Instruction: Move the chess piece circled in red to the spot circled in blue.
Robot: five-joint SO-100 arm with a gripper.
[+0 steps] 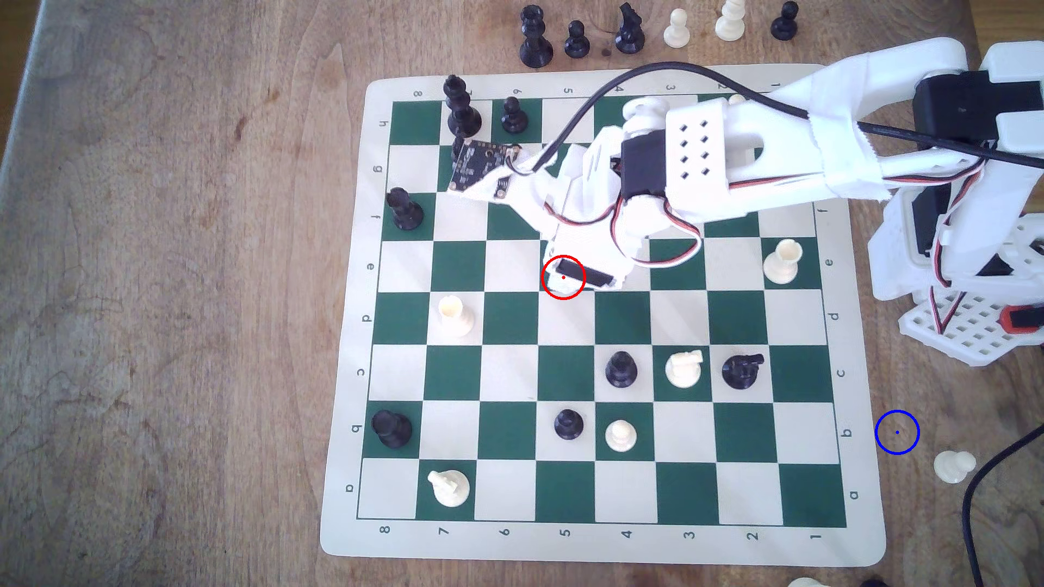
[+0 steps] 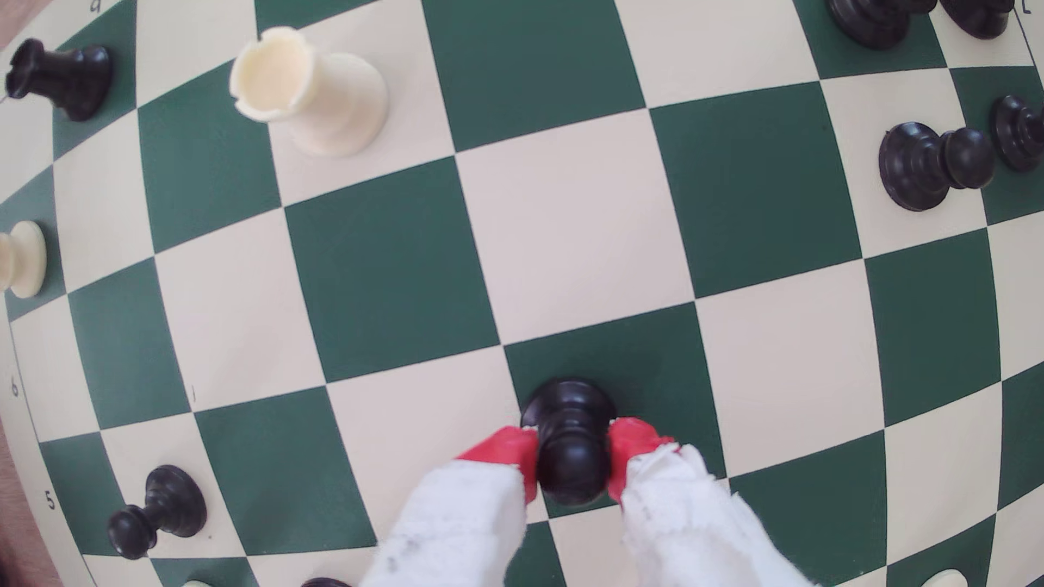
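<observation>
Chessboard [image 2: 565, 226]: gripper [image 2: 573, 457] clamps black pawn [image 2: 570, 446], base half-hidden.

In the exterior view, the black pawn inside the red ring [image 1: 563, 277] is hidden beneath the arm's wrist [image 1: 587, 265], so it cannot be seen there. A black piece [image 1: 459, 148] beside the camera board [image 1: 483, 163] is largely covered. At the near edge, a cream piece [image 1: 808, 582] and a dark piece [image 1: 874, 582] are cut off. In the wrist view, the pawn's base [image 2: 568, 398] is partly concealed by its own head. 4 black pieces [image 2: 870, 20] at the frame's edge are cropped and cannot be identified.
</observation>
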